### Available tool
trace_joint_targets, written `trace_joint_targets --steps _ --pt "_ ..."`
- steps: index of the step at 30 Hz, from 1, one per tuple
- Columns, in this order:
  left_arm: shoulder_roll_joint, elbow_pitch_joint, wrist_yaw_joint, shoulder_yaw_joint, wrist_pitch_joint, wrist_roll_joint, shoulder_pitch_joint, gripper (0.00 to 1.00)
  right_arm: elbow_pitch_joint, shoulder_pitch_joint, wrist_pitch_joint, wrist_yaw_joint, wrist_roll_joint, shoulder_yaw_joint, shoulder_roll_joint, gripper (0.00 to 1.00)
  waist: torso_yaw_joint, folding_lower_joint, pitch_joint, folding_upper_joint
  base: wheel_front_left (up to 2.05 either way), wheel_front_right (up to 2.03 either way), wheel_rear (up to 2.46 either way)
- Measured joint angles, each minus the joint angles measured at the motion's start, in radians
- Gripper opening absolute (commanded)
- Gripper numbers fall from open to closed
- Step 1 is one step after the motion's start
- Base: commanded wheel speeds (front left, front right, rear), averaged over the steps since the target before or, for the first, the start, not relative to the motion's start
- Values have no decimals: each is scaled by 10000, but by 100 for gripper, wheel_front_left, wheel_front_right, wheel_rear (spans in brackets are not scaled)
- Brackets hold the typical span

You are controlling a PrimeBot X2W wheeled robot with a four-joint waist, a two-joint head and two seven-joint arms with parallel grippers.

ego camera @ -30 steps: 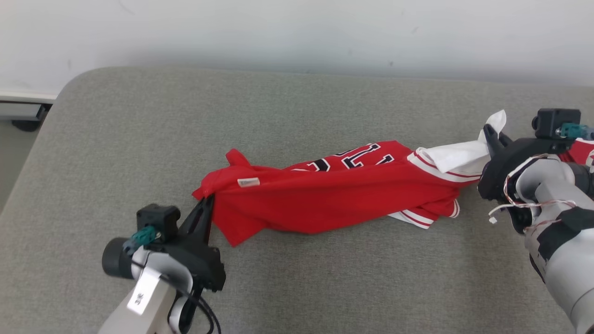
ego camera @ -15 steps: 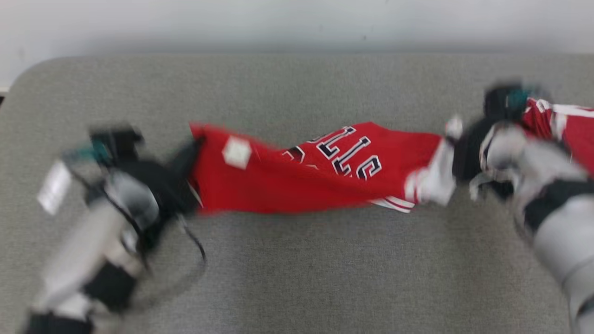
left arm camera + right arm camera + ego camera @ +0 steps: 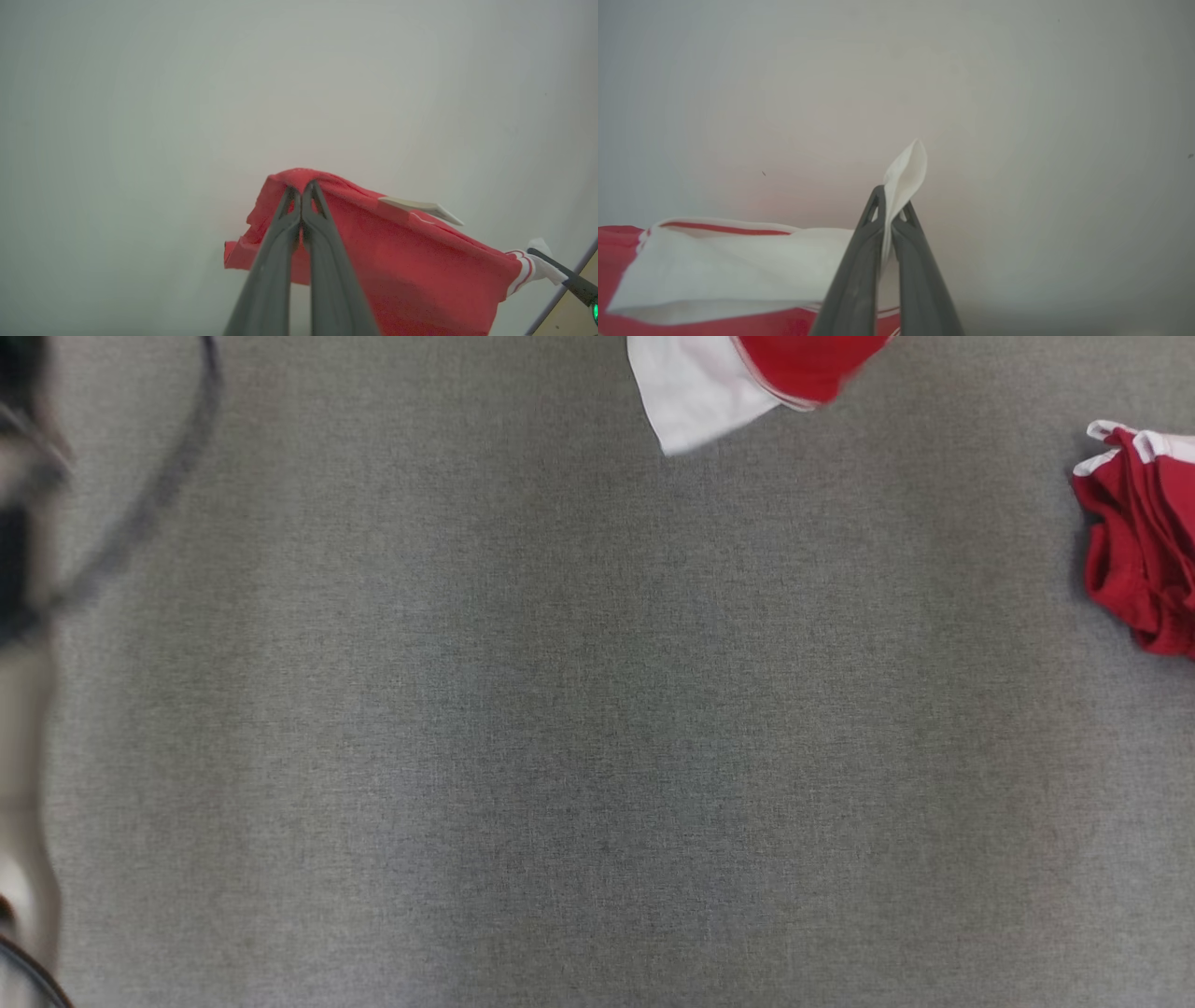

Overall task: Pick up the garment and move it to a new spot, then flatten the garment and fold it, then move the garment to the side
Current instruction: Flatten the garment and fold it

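The garment is a red jersey with white sleeves and striped trim. In the head view only a hanging white and red corner of the garment shows at the top edge, above the grey surface. My left gripper is shut on a red edge of the garment, which hangs in front of a pale wall. My right gripper is shut on the white sleeve, whose tip sticks up past the fingers. The jersey stretches between the two grippers, off the surface.
The grey padded surface spreads across the head view. A second crumpled red garment lies at its right edge. My blurred left arm with a dark cable runs along the left edge.
The head camera has swung down onto the surface. Both grippers have lifted the jersey, which lay stretched on the surface before, up in front of the wall.
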Motion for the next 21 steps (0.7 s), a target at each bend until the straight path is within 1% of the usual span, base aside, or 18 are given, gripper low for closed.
trace_joint_targets --steps 1,2,6,9,12,14,17,18,19,21 --pt "-19 140 -54 -157 -38 19 494 0 65 537 -192 86 65 4 92 0 -10 1 52 1 0 0 0" --pt "-19 140 -54 -157 -38 19 494 0 65 537 -192 86 65 4 92 0 -10 1 52 1 0 0 0" --pt "-128 460 -84 -602 -497 38 3150 0 311 2895 -802 295 362 119 343 0 -31 -1 -72 1 0 0 0" --pt "-65 518 -84 -930 -771 115 4974 0 341 4331 -1202 297 593 163 491 0 -42 -2 -355 0 0 0 0" --pt "-150 583 -84 -1348 -897 150 6494 0 261 5620 -1519 299 765 236 665 0 -84 -5 -753 0 0 0 0" --pt "-194 591 -71 -1486 -1047 215 7217 0 180 6461 -1718 299 965 253 759 0 -119 -6 -1036 -1 0 0 0" --pt "-291 621 23 -1791 -1149 389 7918 0 -280 7799 -1728 297 1243 456 811 0 -155 -6 -1464 -2 0 0 0" --pt "-351 631 104 -1962 -1315 566 8387 0 -500 8589 -1758 297 1329 562 823 0 -166 -6 -1755 -2 0 0 0" --pt "-372 633 107 -2008 -1340 566 8630 0 -602 8920 -1818 297 1455 520 815 0 -167 -7 -1900 -2 0 0 0" --pt "-368 600 259 -2090 -1490 633 9165 0 -740 9530 -1860 297 1657 460 736 0 -165 -7 -2194 -2 0 0 0"
